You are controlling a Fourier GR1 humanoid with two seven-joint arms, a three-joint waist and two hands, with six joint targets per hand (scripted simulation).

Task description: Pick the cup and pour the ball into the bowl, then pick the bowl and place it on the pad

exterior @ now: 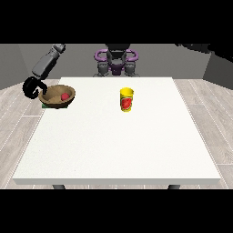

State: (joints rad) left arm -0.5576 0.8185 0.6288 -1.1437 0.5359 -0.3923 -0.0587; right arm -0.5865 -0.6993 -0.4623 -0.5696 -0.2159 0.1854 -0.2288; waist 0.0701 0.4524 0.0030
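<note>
- The wooden bowl sits at the table's far corner at the view's left, with a red ball inside, so pouring looks done.
- A green pad peeks out beneath the bowl; placement seems nearly complete.
- The hand at the view's left curls at the bowl's outer rim, apparently gripping it; release remains.
- The yellow cup stands upright, well apart from the bowl toward the table's middle.

Brown bowl, red ball, yellow-red cup, white table.

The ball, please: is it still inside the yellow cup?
No, the red ball lies in the wooden bowl, apart from the cup.
</note>
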